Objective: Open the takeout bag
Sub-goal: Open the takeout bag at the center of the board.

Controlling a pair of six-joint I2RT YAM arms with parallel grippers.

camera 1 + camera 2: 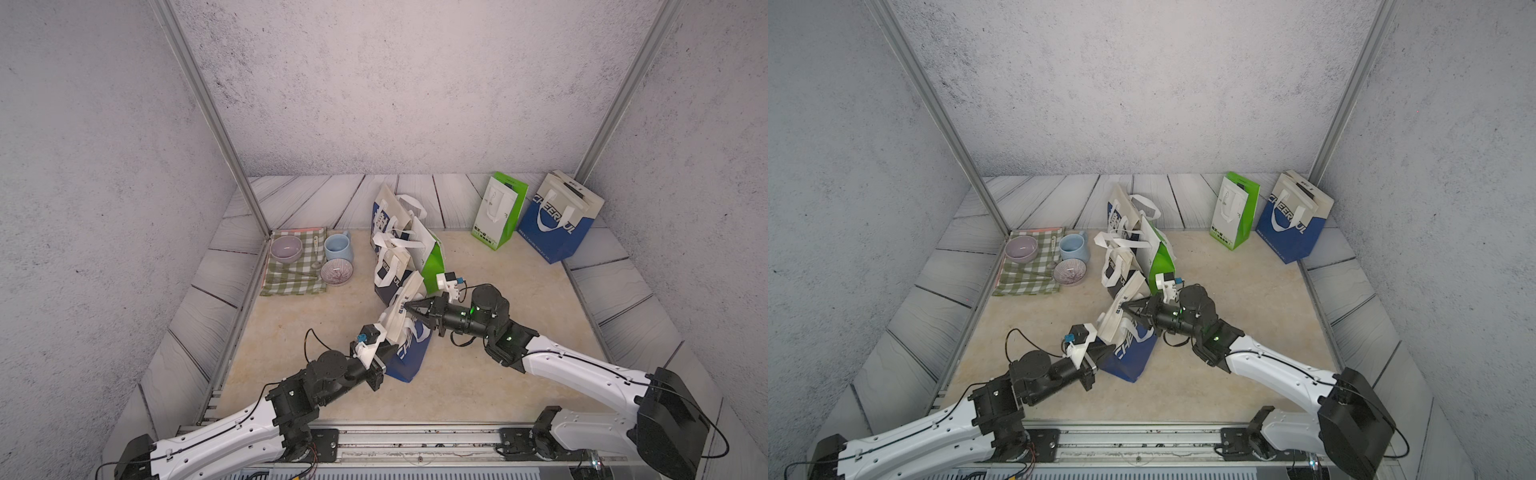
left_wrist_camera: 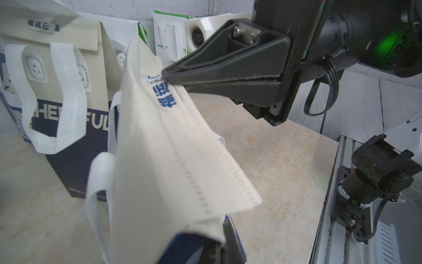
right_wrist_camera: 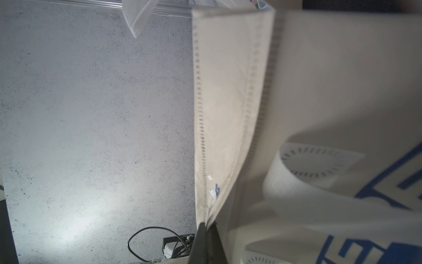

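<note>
On the beige tabletop (image 1: 498,374), just behind its middle, a loose heap of bags (image 1: 395,232) leans together. Well apart from it, a blue-and-cream bag (image 1: 557,220) and a green-and-white bag (image 1: 498,212) stand upright by the back right corner. The takeout bag (image 1: 409,353), blue below and cream above, stands tilted just in front of the heap, between the two arms. Its cream top flap (image 2: 178,148) is stretched out between them. A green checked cloth (image 1: 291,278) lies at the left edge. The right gripper (image 1: 408,306) has its jaws pressed together on the flap's upper edge, by the blue printing. The left gripper (image 2: 226,237) pinches the flap's lower corner, jaws together on the fabric. On the cloth sits a lilac bowl (image 1: 286,248), with a patterned bowl (image 1: 336,272) and a blue mug (image 1: 337,246) beside the cloth.
</note>
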